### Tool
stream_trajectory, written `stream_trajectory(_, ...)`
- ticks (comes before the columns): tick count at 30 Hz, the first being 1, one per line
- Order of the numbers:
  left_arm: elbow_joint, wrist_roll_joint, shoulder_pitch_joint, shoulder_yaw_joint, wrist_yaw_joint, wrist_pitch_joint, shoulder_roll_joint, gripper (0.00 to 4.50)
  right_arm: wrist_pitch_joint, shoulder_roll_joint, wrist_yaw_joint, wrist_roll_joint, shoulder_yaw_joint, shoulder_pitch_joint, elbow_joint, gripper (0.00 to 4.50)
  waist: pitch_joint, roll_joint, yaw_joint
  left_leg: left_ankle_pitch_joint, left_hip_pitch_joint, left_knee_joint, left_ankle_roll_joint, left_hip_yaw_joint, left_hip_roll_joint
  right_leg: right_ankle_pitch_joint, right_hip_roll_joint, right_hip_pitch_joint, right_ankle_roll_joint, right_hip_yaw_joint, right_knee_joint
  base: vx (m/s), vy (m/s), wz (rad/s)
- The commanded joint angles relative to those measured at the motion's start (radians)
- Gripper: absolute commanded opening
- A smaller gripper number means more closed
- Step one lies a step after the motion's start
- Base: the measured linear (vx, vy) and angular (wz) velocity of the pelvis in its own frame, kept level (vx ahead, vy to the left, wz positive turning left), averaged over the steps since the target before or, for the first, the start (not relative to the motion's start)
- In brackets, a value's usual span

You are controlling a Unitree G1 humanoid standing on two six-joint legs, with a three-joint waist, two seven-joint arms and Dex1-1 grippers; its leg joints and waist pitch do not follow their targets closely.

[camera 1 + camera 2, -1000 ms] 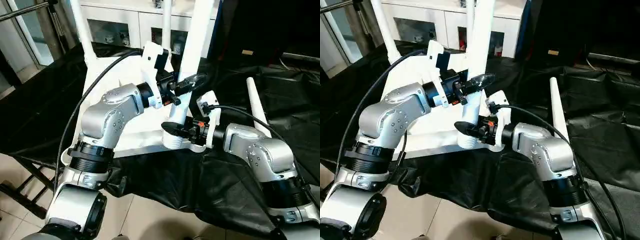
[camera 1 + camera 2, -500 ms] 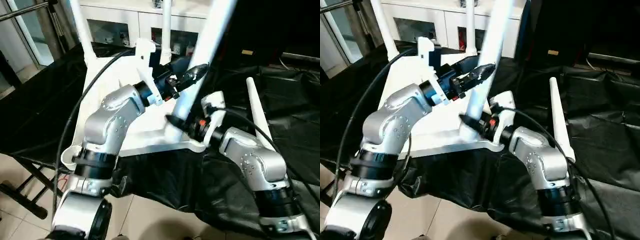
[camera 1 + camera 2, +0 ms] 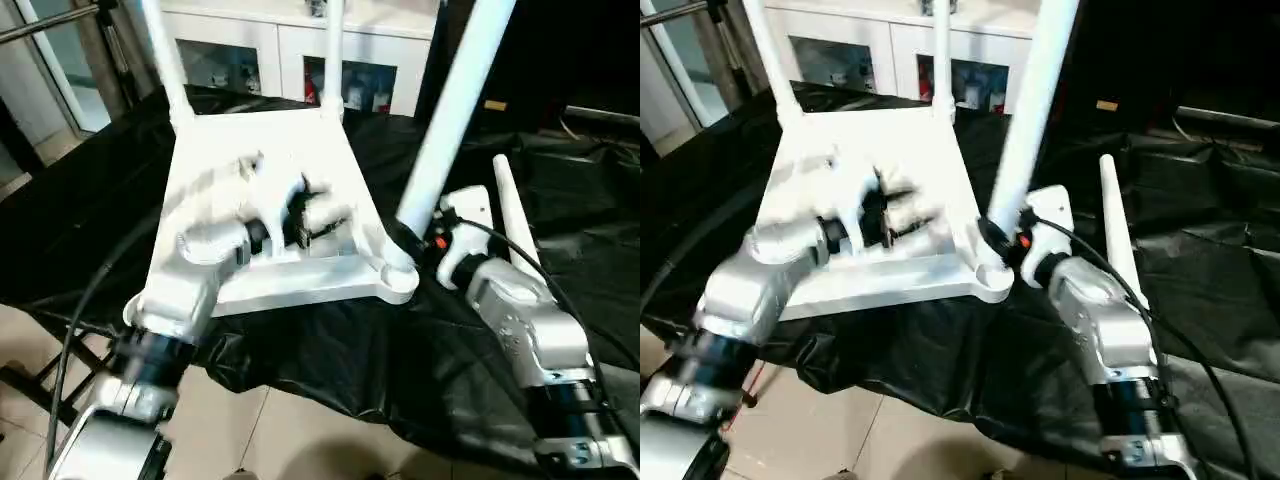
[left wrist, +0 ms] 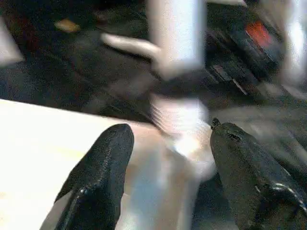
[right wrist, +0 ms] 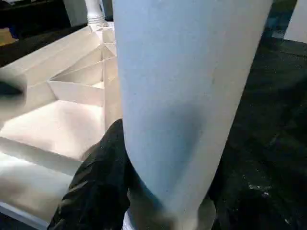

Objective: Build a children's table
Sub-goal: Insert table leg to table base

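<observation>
While the tabletop (image 3: 270, 170) lies underside up at the near edge of the black-draped bench (image 3: 560, 200), my right hand (image 3: 405, 240) pinches the leg (image 3: 450, 110) at its near right corner socket. My left hand (image 4: 168, 158) hangs spread over the ribs. A spare leg (image 3: 512, 215) lies just beside; a white cabinet (image 3: 290, 45) stands behind.

left gripper (image 3: 318, 215) smeared by blur over tabletop (image 3: 262, 150), tilted leg (image 3: 452, 105) cut off at top edge, right gripper (image 3: 408, 243) partly hidden behind it

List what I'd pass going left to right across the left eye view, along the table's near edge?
left gripper → leaning table leg held by right gripper → loose table leg lying on black cloth.
</observation>
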Motion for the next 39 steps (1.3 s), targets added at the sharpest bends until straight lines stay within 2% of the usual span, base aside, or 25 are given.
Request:
stream_trajectory(1, 0.025, 0.028, -0.005, -0.029, -0.026, -0.014, 0.001, 3.00, 0.003, -0.006, 0.013, -0.006, 0.006, -0.011, 0.002, 1.89, -0.075, -0.010, -0.005, -0.068, -0.011, -0.072, 0.050, 0.011, 0.013, -0.311, -0.044, 0.084, -0.087, 0.054, -0.081, 0.000, 0.000, 0.00)
stream_trajectory(3, 0.091, 0.051, -0.016, -0.040, -0.030, -0.028, -0.014, 3.00, 0.014, -0.008, 0.025, -0.010, 0.011, -0.014, 0.004, 1.89, -0.075, -0.009, -0.009, -0.081, -0.012, -0.072, 0.048, 0.011, 0.012, -0.324, -0.043, 0.085, -0.082, 0.052, -0.084, 0.000, 0.000, 0.00)
stream_trajectory(4, 0.119, 0.063, -0.021, -0.053, -0.044, -0.036, -0.015, 2.82, 0.019, -0.011, 0.029, -0.011, 0.013, -0.015, 0.004, 1.89, -0.075, -0.008, -0.012, -0.082, -0.014, -0.071, 0.050, 0.011, 0.008, -0.334, -0.041, 0.085, -0.076, 0.050, -0.088, 0.000, 0.000, 0.00)
stream_trajectory(5, 0.130, 0.070, -0.022, -0.061, -0.049, -0.038, -0.012, 2.71, 0.021, -0.012, 0.030, -0.011, 0.014, -0.014, 0.003, 1.89, -0.075, 0.000, -0.013, -0.089, -0.011, -0.072, 0.047, 0.009, 0.009, -0.349, -0.043, 0.085, -0.071, 0.049, -0.088, 0.000, 0.000, 0.00)
stream_trajectory(6, 0.139, 0.074, -0.024, -0.065, -0.050, -0.042, -0.010, 2.60, 0.021, -0.014, 0.030, -0.010, 0.015, -0.014, 0.001, 1.89, -0.075, -0.005, -0.017, -0.093, -0.014, -0.072, 0.046, 0.009, 0.010, -0.355, -0.042, 0.086, -0.067, 0.048, -0.089, 0.000, 0.000, 0.00)
stream_trajectory(7, 0.147, 0.078, -0.026, -0.069, -0.051, -0.045, -0.009, 2.60, 0.021, -0.014, 0.031, -0.010, 0.015, -0.013, 0.000, 1.89, -0.075, -0.006, -0.017, -0.095, -0.014, -0.072, 0.047, 0.008, 0.009, -0.358, -0.042, 0.087, -0.065, 0.048, -0.091, 0.000, 0.000, 0.00)
stream_trajectory(8, 0.182, 0.089, -0.037, -0.064, -0.028, -0.059, -0.015, 2.51, 0.022, -0.017, 0.034, -0.008, 0.016, -0.012, -0.003, 1.89, -0.076, -0.001, -0.019, -0.097, -0.013, -0.072, 0.046, 0.008, 0.009, -0.360, -0.043, 0.086, -0.065, 0.048, -0.090, 0.000, 0.000, 0.00)
stream_trajectory(10, 0.246, 0.107, -0.060, -0.054, 0.002, -0.087, -0.023, 2.28, 0.024, -0.020, 0.039, -0.006, 0.017, -0.009, -0.009, 1.89, -0.076, -0.002, -0.020, -0.103, -0.011, -0.070, 0.051, 0.009, 0.006, -0.368, -0.039, 0.084, -0.059, 0.045, -0.096, 0.000, 0.000, 0.00)
stream_trajectory(13, 0.283, 0.109, -0.073, -0.048, -0.008, -0.097, -0.025, 2.13, 0.023, -0.020, 0.043, -0.007, 0.019, -0.008, -0.010, 1.89, -0.077, -0.003, -0.019, -0.096, -0.013, -0.069, 0.054, 0.008, 0.007, -0.358, -0.041, 0.085, -0.067, 0.045, -0.094, 0.000, 0.000, 0.00)
stream_trajectory(15, 0.312, 0.121, -0.081, -0.049, -0.020, -0.119, -0.026, 1.81, 0.024, -0.020, 0.047, -0.008, 0.021, -0.007, -0.011, 1.89, -0.078, -0.003, -0.019, -0.091, -0.013, -0.070, 0.055, 0.007, 0.010, -0.335, -0.041, 0.085, -0.080, 0.046, -0.091, 0.000, 0.000, 0.00)
stream_trajectory(18, 0.365, 0.132, -0.096, -0.057, -0.050, -0.164, -0.028, 1.72, 0.024, -0.020, 0.053, -0.008, 0.026, -0.008, -0.010, 1.89, -0.078, -0.002, -0.018, -0.089, -0.014, -0.070, 0.059, 0.007, 0.009, -0.314, -0.043, 0.087, -0.094, 0.047, -0.088, 0.000, 0.000, 0.00)
stream_trajectory(19, 0.382, 0.133, -0.101, -0.059, -0.061, -0.178, -0.030, 1.46, 0.024, -0.020, 0.056, -0.008, 0.028, -0.009, -0.009, 1.89, -0.079, -0.001, -0.017, -0.088, -0.013, -0.070, 0.060, 0.007, 0.009, -0.311, -0.043, 0.088, -0.098, 0.047, -0.088, 0.000, 0.000, 0.00)
stream_trajectory(21, 0.394, 0.133, -0.105, -0.061, -0.073, -0.190, -0.032, 1.36, 0.024, -0.021, 0.057, -0.009, 0.028, -0.012, -0.007, 1.89, -0.079, 0.000, -0.016, -0.091, -0.012, -0.071, 0.057, 0.007, 0.012, -0.311, -0.045, 0.088, -0.103, 0.048, -0.087, 0.000, 0.000, 0.00)
stream_trajectory(25, 0.457, 0.148, -0.128, -0.068, -0.101, -0.225, -0.037, 1.13, 0.024, -0.022, 0.068, -0.012, 0.032, -0.021, 0.004, 1.89, -0.077, 0.001, -0.014, -0.101, -0.011, -0.072, 0.055, 0.007, 0.011, -0.318, -0.045, 0.088, -0.103, 0.047, -0.090, 0.000, 0.000, 0.00)
stream_trajectory(26, 0.469, 0.150, -0.134, -0.066, -0.102, -0.231, -0.038, 0.91, 0.026, -0.022, 0.072, -0.011, 0.033, -0.024, 0.006, 1.89, -0.077, 0.004, -0.014, -0.104, -0.012, -0.072, 0.052, 0.006, 0.011, -0.322, -0.046, 0.089, -0.102, 0.047, -0.090, 0.000, 0.000, 0.00)
stream_trajectory(28, 0.491, 0.152, -0.144, -0.059, -0.109, -0.242, -0.039, 0.83, 0.031, -0.022, 0.080, -0.009, 0.035, -0.027, 0.005, 1.89, -0.077, 0.002, -0.014, -0.104, -0.013, -0.071, 0.053, 0.007, 0.009, -0.325, -0.044, 0.090, -0.101, 0.047, -0.092, 0.000, 0.000, 0.00)
stream_trajectory(35, 0.513, 0.162, -0.152, -0.067, -0.152, -0.248, -0.032, 0.41, 0.055, -0.040, 0.136, -0.001, 0.066, -0.029, -0.002, 1.89, -0.078, 0.002, -0.013, -0.100, -0.012, -0.072, 0.057, 0.005, 0.014, -0.294, -0.047, 0.091, -0.124, 0.049, -0.086, 0.000, 0.000, 0.00)
stream_trajectory(36, 0.518, 0.174, -0.151, -0.076, -0.172, -0.250, -0.026, 0.19, 0.062, -0.045, 0.149, 0.001, 0.073, -0.033, 0.000, 1.89, -0.078, 0.002, -0.013, -0.098, -0.012, -0.072, 0.056, 0.005, 0.014, -0.293, -0.048, 0.091, -0.126, 0.049, -0.085, 0.000, 0.000, 0.00)
stream_trajectory(39, 0.525, 0.195, -0.152, -0.090, -0.177, -0.250, -0.018, 0.05, 0.060, -0.047, 0.157, -0.001, 0.074, -0.042, 0.013, 1.89, -0.079, 0.001, -0.014, -0.093, -0.013, -0.072, 0.057, 0.004, 0.015, -0.276, -0.049, 0.093, -0.132, 0.050, -0.082, 0.000, 0.000, 0.00)
